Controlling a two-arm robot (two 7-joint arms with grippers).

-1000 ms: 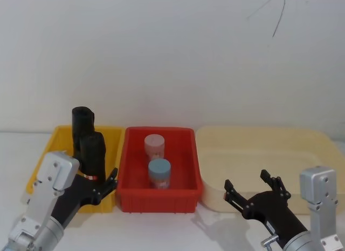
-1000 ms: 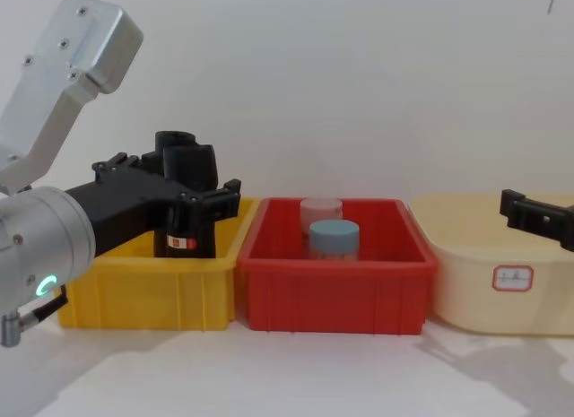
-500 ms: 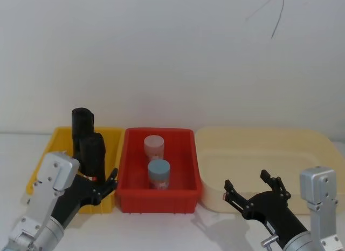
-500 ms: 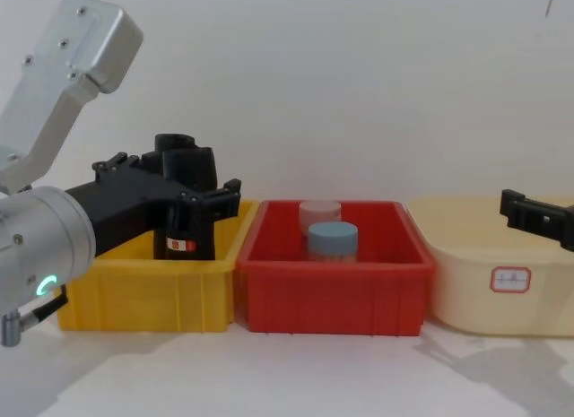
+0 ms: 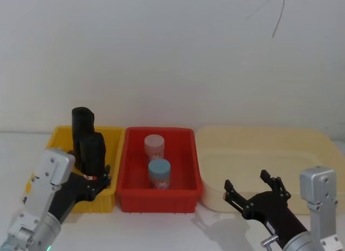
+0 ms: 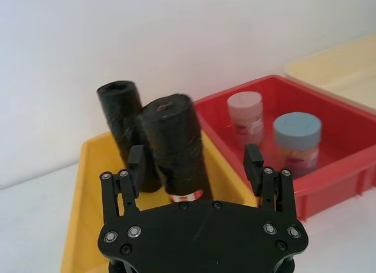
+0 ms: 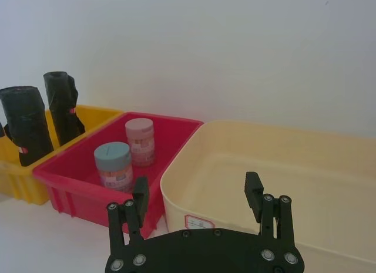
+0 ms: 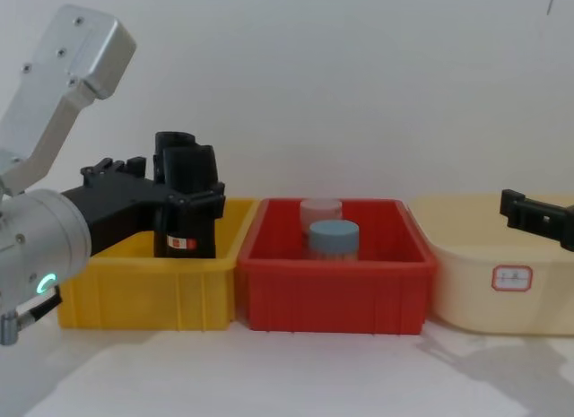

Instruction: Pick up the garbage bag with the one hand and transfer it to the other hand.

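The bag [image 5: 91,151] stands upright in the yellow bin [image 5: 58,136] at the left of the head view, just in front of a second black roll [image 5: 82,119]. The left end effector [image 6: 195,164], at the lower left, has its fingers spread apart on either side of the bag's lower part, with a clear gap at one finger. The right end effector [image 5: 249,187], at the lower right, hangs with fingers apart before the cream tub [image 5: 242,154]. Between the two stands the red bin [image 5: 161,202] with two jars [image 5: 159,173].
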